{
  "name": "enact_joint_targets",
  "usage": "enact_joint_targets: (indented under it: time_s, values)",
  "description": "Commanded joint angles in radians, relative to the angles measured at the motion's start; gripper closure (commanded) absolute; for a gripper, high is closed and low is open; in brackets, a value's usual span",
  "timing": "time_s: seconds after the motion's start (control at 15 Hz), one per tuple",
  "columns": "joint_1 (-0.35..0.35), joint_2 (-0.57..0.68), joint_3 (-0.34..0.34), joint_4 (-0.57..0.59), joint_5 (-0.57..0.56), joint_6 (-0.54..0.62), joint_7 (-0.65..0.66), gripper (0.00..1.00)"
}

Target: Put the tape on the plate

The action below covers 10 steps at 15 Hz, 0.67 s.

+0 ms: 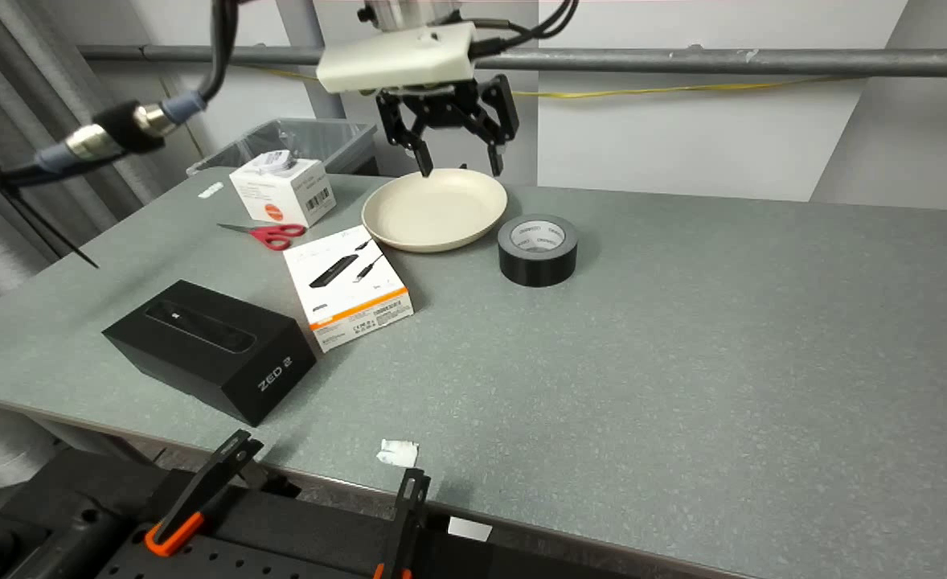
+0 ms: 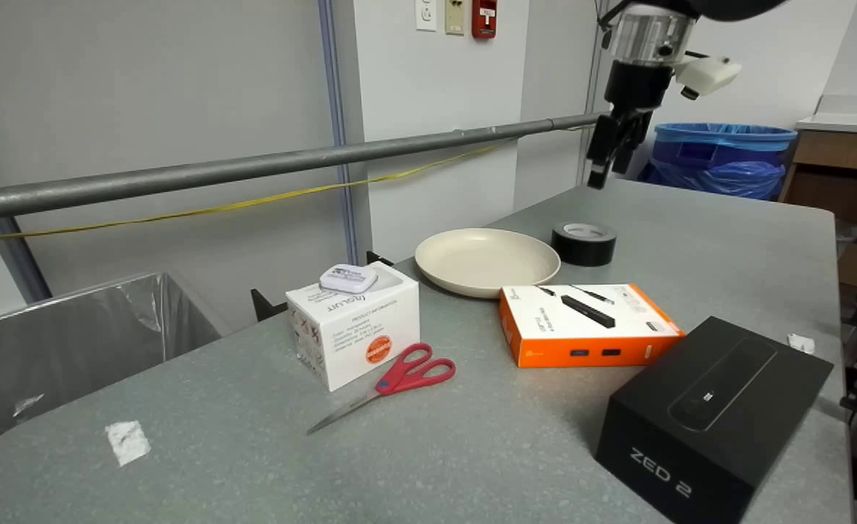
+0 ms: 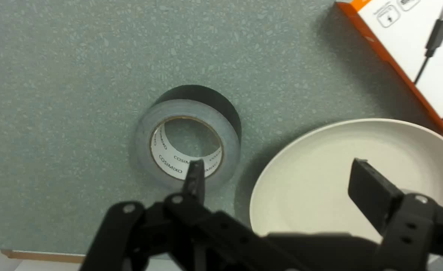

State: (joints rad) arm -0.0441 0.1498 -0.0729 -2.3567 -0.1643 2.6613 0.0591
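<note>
Jaws are spread wide apart, just hanging in the air above the worktop. The tape is lying flat down there, right beside the plate with a little gap. Further out you've got an orange-and-white box, red-handled scissors and a chunky black box.

Grey worktop in an exterior view: plate, tape upper centre; scissors, three boxes left; scrap lower centre.

Gripper: black, two jointed fingers, round silver screws. Above the gripper sit a cream casing, black cables and a shiny silver collar.
</note>
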Motion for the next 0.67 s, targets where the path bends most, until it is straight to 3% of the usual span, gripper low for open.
enact_joint_targets:
  time_s: [0.0,0.6]
  values:
    - [-0.001,0.160,-0.034,0.081,-0.025,0.086,0.031,0.00]
    - [0.001,0.401,-0.063,0.261,0.038,0.131,0.025,0.00]
